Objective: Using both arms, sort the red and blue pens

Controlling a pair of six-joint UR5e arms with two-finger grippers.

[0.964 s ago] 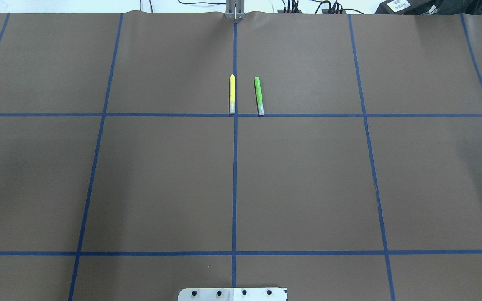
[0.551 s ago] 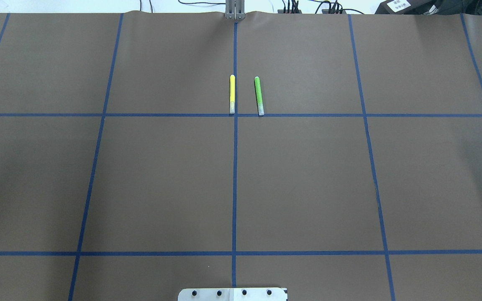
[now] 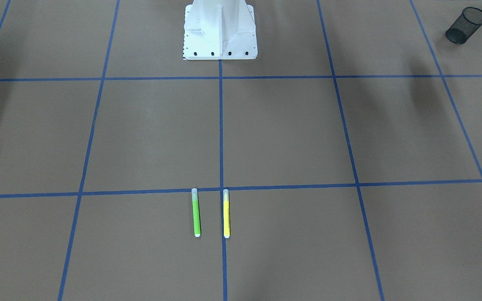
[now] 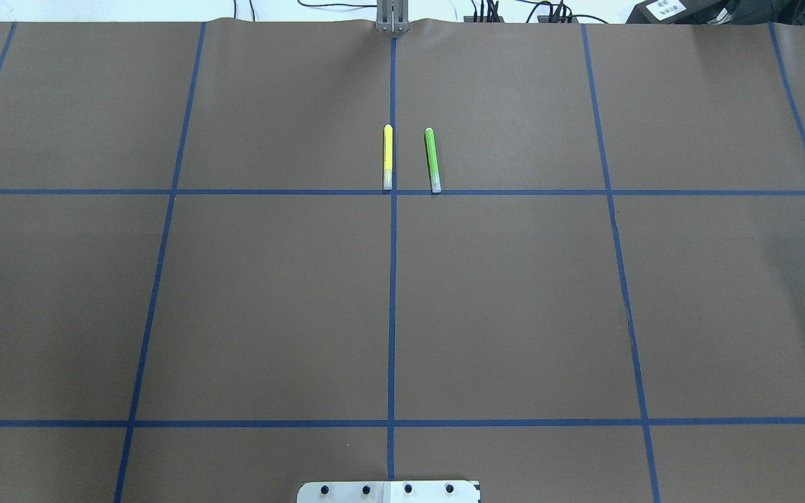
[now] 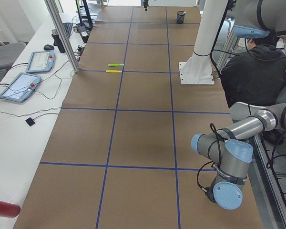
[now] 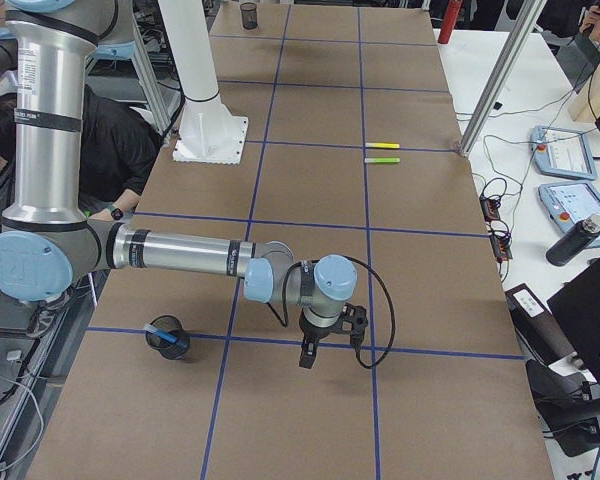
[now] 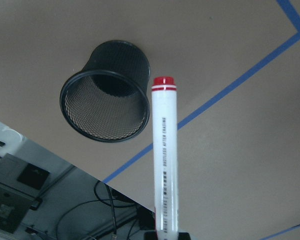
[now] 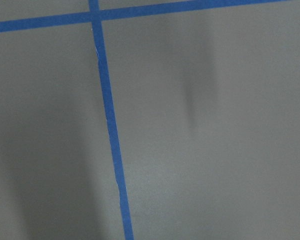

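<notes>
The left tool point(image 7: 166, 235) clenched the red pen point(image 7: 164, 160), tip just beside the mesh cup point(image 7: 121, 56) rim, so releasing there risked a miss; the right tool point(image 6: 306, 354) was open.

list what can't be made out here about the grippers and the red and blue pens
Right gripper: open in exterior right, but right wrist view shows only table.
Left gripper: fingers almost wholly cut off by left wrist view's bottom edge.
Red pen: lower end cut off there too.
Blue pen: lower part hidden inside the mesh cup, exterior right.
</notes>
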